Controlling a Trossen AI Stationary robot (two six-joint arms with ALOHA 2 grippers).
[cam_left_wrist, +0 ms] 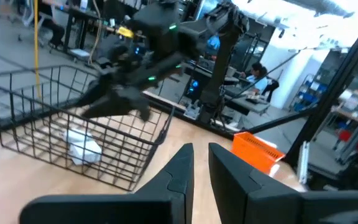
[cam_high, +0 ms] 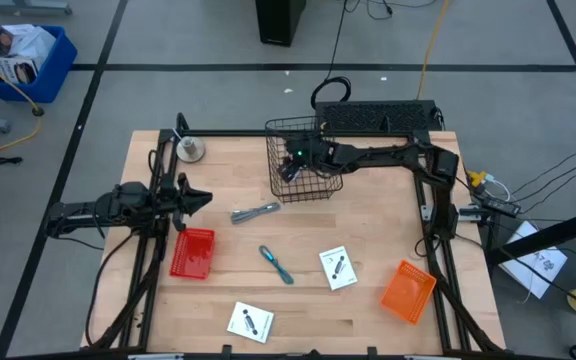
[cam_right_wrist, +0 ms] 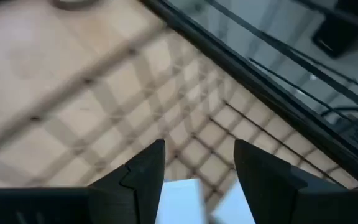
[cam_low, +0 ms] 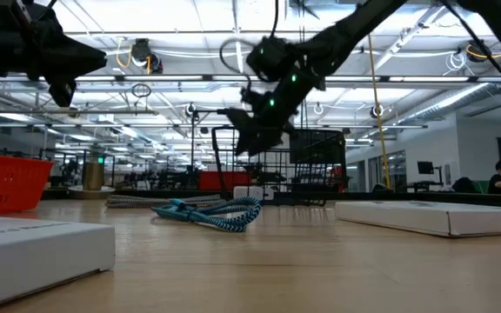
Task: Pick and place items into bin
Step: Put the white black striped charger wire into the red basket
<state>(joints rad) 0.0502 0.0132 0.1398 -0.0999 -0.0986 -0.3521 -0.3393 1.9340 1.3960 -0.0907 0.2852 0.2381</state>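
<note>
The bin is a black wire basket [cam_high: 273, 150] at the table's far middle. My right gripper [cam_high: 290, 168] hangs over it, slanting down, and stands open [cam_right_wrist: 197, 152] above the mesh floor. A white block [cam_left_wrist: 82, 148] lies on that floor under the fingers [cam_right_wrist: 180, 198]. On the wood lie a grey braided cable [cam_high: 256, 212], a blue braided cable and two white cards with black marks [cam_high: 339, 268] [cam_high: 250, 322]. My left gripper [cam_high: 193, 197] waits level at the table's left. Its fingers [cam_left_wrist: 201, 168] stand a narrow gap apart with nothing between them.
A red basket [cam_high: 193, 252] stands near my left arm, and an orange one [cam_high: 408, 291] stands at the near right. A round metal object [cam_high: 190, 150] sits at the far left. A black bar [cam_high: 378, 118] runs behind the bin. Bare wood lies between the cards.
</note>
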